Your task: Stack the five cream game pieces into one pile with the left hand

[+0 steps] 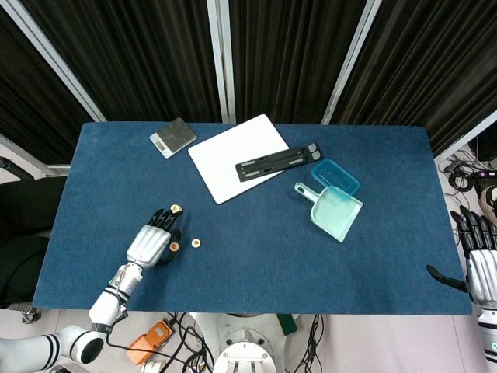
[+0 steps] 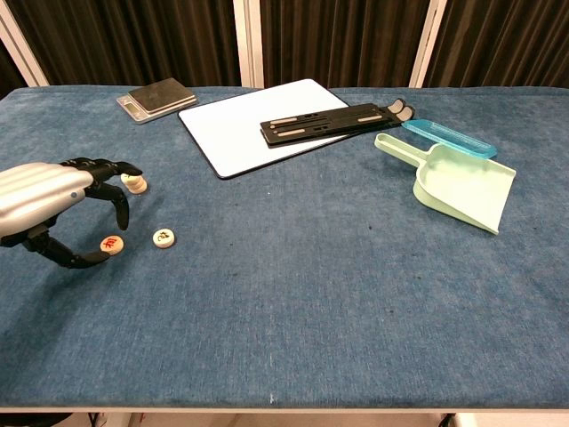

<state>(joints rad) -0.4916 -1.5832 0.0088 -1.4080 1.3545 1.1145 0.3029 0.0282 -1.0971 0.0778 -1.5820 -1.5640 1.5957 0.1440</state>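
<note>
Your left hand point(image 2: 49, 197), fingers apart and holding nothing, arches over the red-marked piece point(image 2: 110, 243), pile point(image 2: 134, 183) at one o'clock.

The left hand point(image 1: 149, 244) has a silver-grey shell over its back and black fingers point(image 1: 165, 221). Behind it, the wrist consists of a silver segment with a dark band. The forearm point(image 1: 62, 344) is white with a black joint ring. The right hand point(image 1: 480, 268), at 3 o'clock in the head view, has the same construction: silver-grey back, black fingers and a black thumb.
</note>
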